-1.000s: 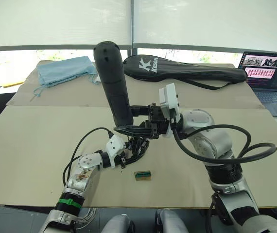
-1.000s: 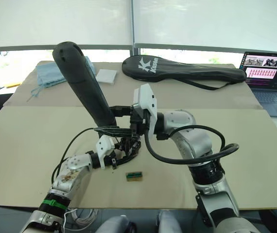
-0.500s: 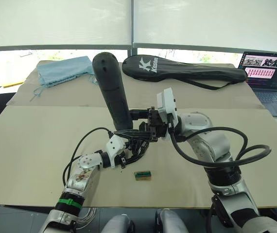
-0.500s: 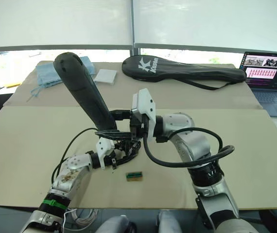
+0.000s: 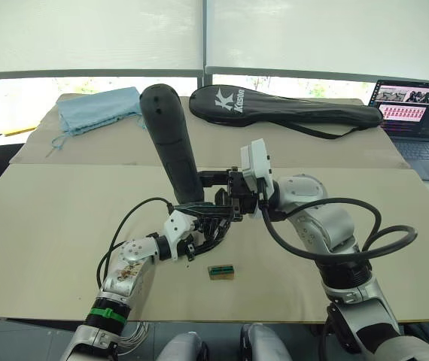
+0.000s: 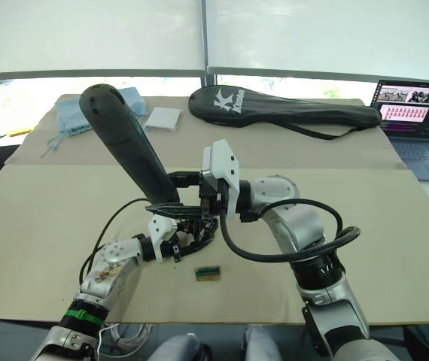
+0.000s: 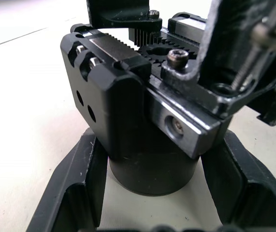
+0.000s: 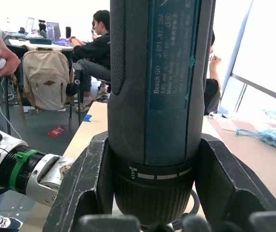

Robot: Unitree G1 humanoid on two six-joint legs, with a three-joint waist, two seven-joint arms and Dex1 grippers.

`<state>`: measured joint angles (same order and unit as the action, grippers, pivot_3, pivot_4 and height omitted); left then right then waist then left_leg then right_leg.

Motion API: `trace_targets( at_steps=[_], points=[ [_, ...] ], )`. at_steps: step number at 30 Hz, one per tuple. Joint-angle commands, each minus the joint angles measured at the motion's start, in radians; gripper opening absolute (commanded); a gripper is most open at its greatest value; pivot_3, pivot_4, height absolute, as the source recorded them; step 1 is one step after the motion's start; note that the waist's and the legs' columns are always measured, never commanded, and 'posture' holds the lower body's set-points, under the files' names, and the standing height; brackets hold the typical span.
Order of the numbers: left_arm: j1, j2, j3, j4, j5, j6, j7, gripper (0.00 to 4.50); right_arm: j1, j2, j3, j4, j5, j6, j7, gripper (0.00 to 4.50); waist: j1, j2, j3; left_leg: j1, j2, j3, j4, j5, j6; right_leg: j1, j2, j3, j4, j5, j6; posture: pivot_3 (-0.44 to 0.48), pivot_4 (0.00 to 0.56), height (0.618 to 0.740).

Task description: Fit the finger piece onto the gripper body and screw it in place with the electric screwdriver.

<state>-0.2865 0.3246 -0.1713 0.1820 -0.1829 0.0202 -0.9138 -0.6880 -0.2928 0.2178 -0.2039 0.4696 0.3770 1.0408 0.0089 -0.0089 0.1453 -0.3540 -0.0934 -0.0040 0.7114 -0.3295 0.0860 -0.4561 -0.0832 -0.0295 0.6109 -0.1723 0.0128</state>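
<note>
Gripper body sits near the middle of the table, clamped around its round base by the left tool, whose two black fingers press against either side of it. From the left wrist view its toothed rack and metal screws are plain, and a black plate, probably the finger piece, lies across its top with a screw hole showing.

The right tool is closed around the lower barrel of the electric screwdriver, which stands tilted, its rounded end leaning away toward the cloth and bag. Compared with a second ago, the right arm has barely moved, so the screwdriver's lower end still sits over the gripper body. The thin metal bit angles in beside the plate, but I cannot tell whether it has seated in a screw head. I judge this to be the final alignment before driving, with fastening not yet begun.

As for containers, a long black racket bag lies zipped at the far side, contents hidden. A light blue cloth is bunched nearby; whether it holds anything is unclear. A tiny green-and-tan block lies loose on the table near the left tool.
</note>
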Motion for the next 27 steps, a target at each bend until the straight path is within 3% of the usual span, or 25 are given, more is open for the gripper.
trace_targets(
  at_steps=[1, 27],
  points=[
    [0.033, 0.007, -0.03, 0.006, 0.01, 0.029, -0.012, 2.28, -0.007, 0.006, -0.017, -0.02, 0.006, -0.044, 0.0, 1.92, 0.0, 0.0, 0.0, 0.0, 0.0, 0.0, 0.0, 0.0, 0.0, 0.0, 0.0, 0.0, 0.0, 0.0, 0.0, 0.0, 0.15, 0.74],
    [0.042, -0.002, -0.034, 0.003, 0.008, 0.038, -0.001, 2.28, 0.053, 0.008, -0.032, 0.03, -0.003, -0.023, -0.037, 1.92, 0.0, 0.001, 0.0, 0.001, 0.0, 0.0, 0.0, 0.0, 0.0, 0.001, 0.0, 0.0, 0.0, 0.0, 0.0, 0.0, 0.15, 0.74]
  ],
)
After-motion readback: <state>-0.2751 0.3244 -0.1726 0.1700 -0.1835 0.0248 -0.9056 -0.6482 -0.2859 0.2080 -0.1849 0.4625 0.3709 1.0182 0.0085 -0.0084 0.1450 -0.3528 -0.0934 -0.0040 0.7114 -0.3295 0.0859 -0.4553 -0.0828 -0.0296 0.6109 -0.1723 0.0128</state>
